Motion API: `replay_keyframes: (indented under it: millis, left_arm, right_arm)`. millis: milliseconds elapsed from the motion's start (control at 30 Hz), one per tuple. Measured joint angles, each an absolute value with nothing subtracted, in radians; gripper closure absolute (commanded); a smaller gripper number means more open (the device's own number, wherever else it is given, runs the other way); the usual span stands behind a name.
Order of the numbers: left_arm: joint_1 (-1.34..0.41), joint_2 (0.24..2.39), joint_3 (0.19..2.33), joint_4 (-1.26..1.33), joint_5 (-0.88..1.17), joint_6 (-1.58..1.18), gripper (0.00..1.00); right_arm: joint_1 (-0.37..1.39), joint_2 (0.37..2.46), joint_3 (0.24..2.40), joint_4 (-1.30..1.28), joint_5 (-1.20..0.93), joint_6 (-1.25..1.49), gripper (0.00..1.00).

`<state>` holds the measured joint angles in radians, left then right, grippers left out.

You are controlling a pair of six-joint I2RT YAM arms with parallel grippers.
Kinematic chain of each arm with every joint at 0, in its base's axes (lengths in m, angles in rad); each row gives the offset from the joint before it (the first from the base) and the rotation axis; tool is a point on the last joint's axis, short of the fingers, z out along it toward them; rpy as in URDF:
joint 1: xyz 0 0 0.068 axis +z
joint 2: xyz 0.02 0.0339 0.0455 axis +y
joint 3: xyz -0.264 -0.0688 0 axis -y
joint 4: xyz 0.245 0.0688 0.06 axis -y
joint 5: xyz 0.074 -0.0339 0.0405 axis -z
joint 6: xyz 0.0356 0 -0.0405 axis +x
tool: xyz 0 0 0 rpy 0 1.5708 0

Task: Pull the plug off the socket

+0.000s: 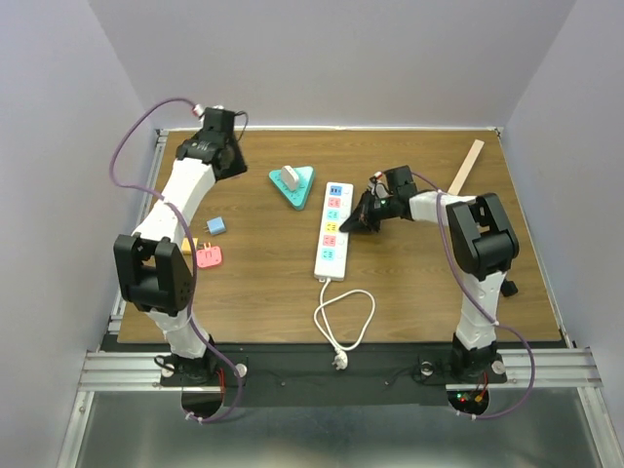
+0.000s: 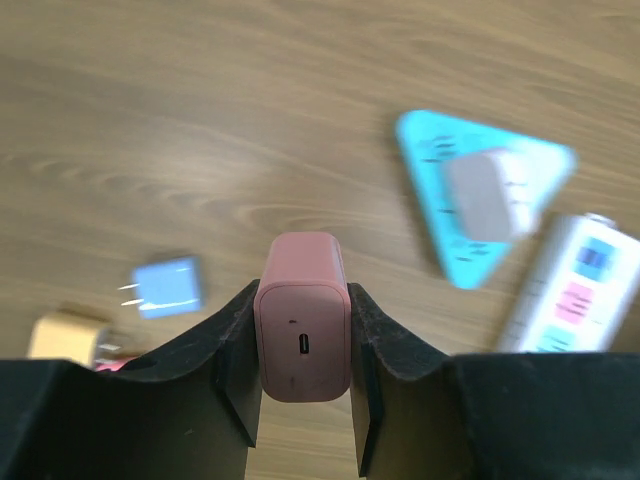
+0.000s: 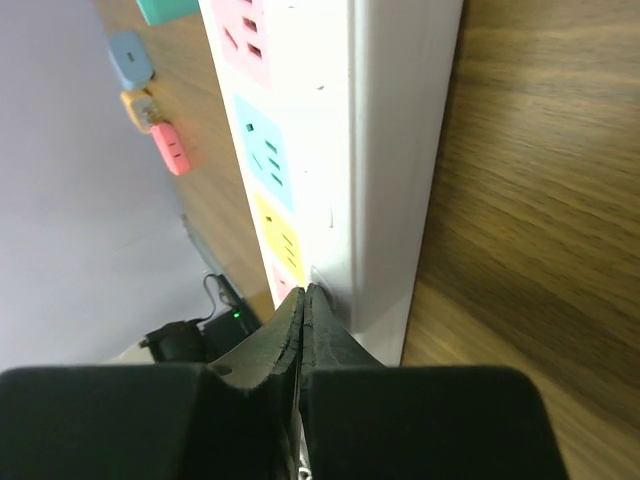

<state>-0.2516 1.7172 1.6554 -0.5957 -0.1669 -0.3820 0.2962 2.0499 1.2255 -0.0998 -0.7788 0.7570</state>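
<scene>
You have the left jaws clenched on the pink plug (image 2: 302, 318), its port facing the wrist camera, held above the worktop (image 2: 200, 90). Ahead and to their right lies the teal triangular socket (image 2: 480, 190); the blue plug (image 2: 167, 287) lies to their left. Your right jaws are clenched together, empty, with their tips at the long edge of the power strip (image 3: 390, 150), beside its yellow outlet.

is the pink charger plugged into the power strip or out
Out. The pink charger sits clamped between the left fingers above the table, and the power strip lies off to one side, apart from it.
</scene>
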Motion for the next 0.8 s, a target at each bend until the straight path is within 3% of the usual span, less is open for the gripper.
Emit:
replay_keyframes:
  millis: [400, 433, 467, 567, 667, 800]
  left_arm:
    - [-0.057, 1.747, 1.38, -0.481, -0.136, -0.318, 0.98]
    - [-0.047, 1.753, 1.372, -0.474, -0.135, -0.314, 0.91]
    - [-0.034, 1.759, 1.361, -0.467, -0.134, -0.311, 0.74]
    - [-0.012, 1.771, 1.345, -0.456, -0.135, -0.304, 0.4]
    - [-0.004, 1.772, 1.333, -0.445, -0.14, -0.3, 0.28]
    - [-0.006, 1.772, 1.333, -0.436, -0.14, -0.298, 0.25]
  right_arm:
    - [0.378, 1.969, 1.391, -0.409, -0.474, 0.56, 1.0]
    - [0.407, 1.969, 1.411, -0.431, -0.443, 0.548, 1.0]
    - [0.438, 1.969, 1.428, -0.452, -0.418, 0.54, 1.0]
    - [0.535, 1.97, 1.47, -0.491, -0.365, 0.526, 1.0]
    - [0.628, 1.97, 1.501, -0.52, -0.326, 0.52, 1.0]
    - [0.688, 1.97, 1.525, -0.548, -0.287, 0.519, 1.0]
